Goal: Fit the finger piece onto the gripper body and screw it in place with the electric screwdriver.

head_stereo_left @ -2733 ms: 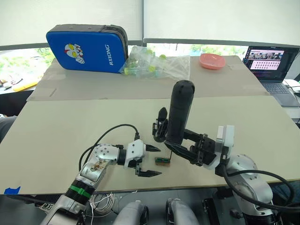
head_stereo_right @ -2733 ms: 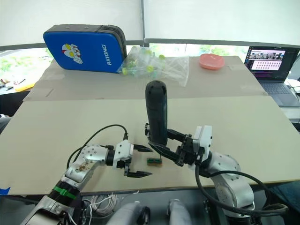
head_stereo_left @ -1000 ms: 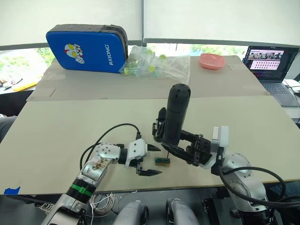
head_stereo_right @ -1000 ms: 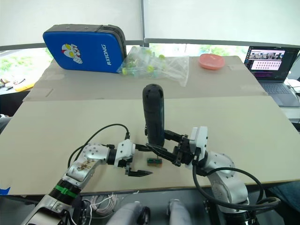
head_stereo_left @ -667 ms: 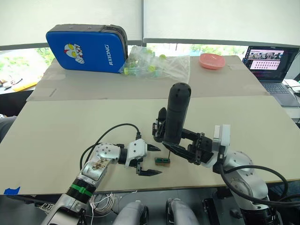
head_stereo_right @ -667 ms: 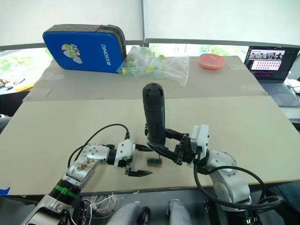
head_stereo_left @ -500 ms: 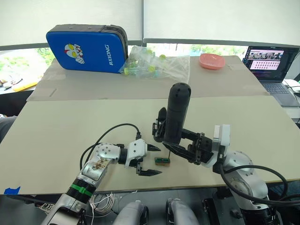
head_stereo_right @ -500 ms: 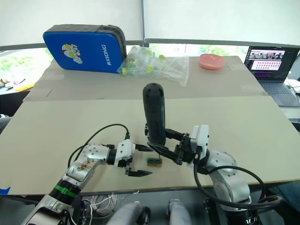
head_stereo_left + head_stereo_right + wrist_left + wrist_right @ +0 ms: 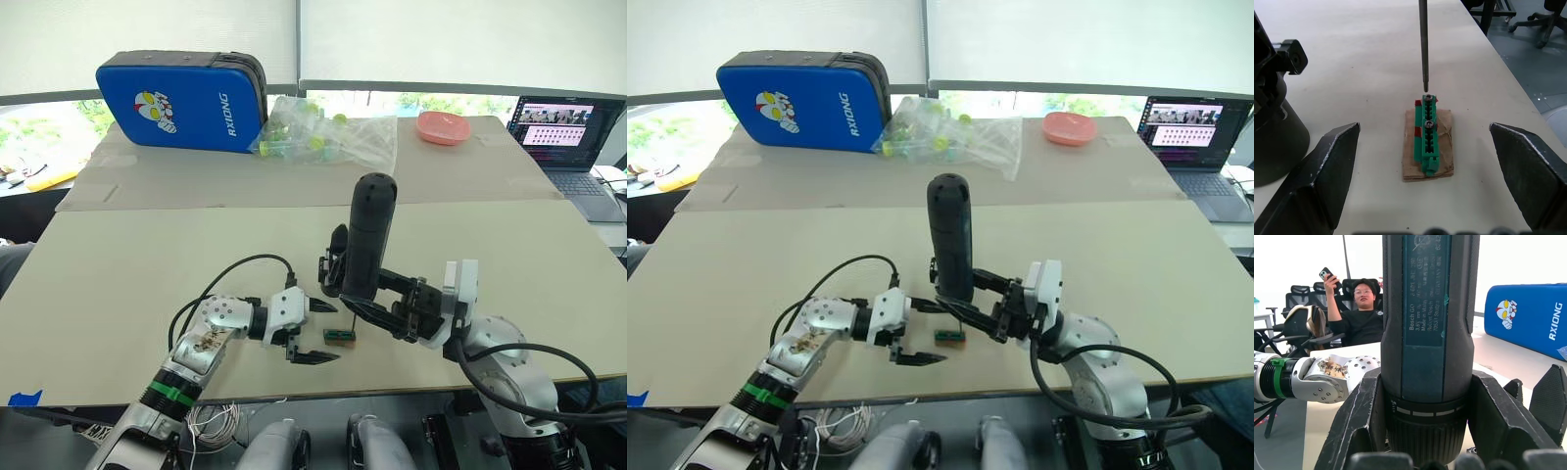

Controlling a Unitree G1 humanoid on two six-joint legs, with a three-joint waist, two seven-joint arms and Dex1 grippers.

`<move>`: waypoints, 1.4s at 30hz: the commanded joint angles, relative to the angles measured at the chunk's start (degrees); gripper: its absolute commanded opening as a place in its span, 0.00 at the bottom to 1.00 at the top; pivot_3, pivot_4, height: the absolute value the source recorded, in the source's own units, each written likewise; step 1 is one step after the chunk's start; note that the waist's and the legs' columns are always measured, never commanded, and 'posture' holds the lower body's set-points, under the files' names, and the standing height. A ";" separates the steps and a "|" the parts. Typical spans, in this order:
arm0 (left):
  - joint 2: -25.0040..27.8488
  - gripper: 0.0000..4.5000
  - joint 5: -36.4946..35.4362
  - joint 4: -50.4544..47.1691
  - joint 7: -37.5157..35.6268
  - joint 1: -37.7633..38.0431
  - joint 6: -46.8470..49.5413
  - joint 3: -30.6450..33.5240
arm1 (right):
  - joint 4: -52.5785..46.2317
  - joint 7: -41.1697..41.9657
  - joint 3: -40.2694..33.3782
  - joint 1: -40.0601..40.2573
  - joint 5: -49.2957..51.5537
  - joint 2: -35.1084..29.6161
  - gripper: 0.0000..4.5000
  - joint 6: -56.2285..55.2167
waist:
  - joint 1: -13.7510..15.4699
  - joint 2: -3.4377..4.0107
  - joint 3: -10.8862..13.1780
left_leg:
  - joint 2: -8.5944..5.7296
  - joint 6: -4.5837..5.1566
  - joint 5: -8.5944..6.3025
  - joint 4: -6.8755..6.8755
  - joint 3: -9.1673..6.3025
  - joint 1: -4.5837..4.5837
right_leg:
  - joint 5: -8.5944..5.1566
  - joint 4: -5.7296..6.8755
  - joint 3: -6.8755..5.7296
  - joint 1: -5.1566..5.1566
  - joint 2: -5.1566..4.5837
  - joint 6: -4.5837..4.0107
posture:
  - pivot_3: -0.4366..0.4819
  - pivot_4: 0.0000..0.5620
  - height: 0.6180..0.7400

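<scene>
My right gripper point(image 9: 370, 300) is shut on the electric screwdriver point(image 9: 368, 235), a thick dark cylinder that it holds upright. The thin bit point(image 9: 1423, 44) points down, its tip just above one end of a small green-and-black block point(image 9: 339, 336) lying on the table. My left gripper point(image 9: 331, 332) is open and low over the table, with that block between its two black fingers point(image 9: 1327, 171). Just behind the screwdriver stands the black gripper body point(image 9: 334, 264), a pointed finger rising from it. A loose finger piece is out of view.
At the back lie a blue case point(image 9: 181, 96), a clear bag of green-capped tubes point(image 9: 328, 135), a pink dish point(image 9: 443, 127) and a laptop point(image 9: 568, 132). The table's front edge point(image 9: 294, 397) is close behind my grippers. A seated person point(image 9: 1364, 320) holds up a phone.
The left gripper has barely moved, its open fingers still around the green block. The screwdriver has shifted slightly left and its bit stays over the block.
</scene>
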 commanded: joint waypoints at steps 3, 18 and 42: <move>-0.27 1.00 0.02 -0.17 -0.14 -0.61 -0.96 -0.32 | -2.28 0.27 -1.08 -1.37 1.15 -0.29 0.42 -1.81 | 0.01 0.00 0.00 | 0.00 0.00 0.00 0.00 0.00 0.00 | 0.00 0.00 0.00 0.00 0.00 0.00 | 0.48 0.27 1.00; -0.34 1.00 0.00 -0.47 0.02 -0.43 -0.75 -0.51 | -2.43 0.48 -0.89 -1.54 1.62 -0.80 0.42 -1.15 | 0.01 0.00 0.00 | 0.00 0.01 0.00 0.00 0.00 0.00 | 0.00 0.00 0.00 0.00 0.00 0.00 | 0.48 0.27 1.00; -0.31 1.00 0.07 -0.72 0.29 -0.06 -0.72 -0.55 | -2.91 0.35 0.07 -0.04 1.51 -0.33 0.42 -1.16 | 0.00 0.00 0.00 | 0.00 0.00 0.00 0.00 0.00 0.00 | 0.00 0.00 0.00 0.00 0.00 0.00 | 0.48 0.27 1.00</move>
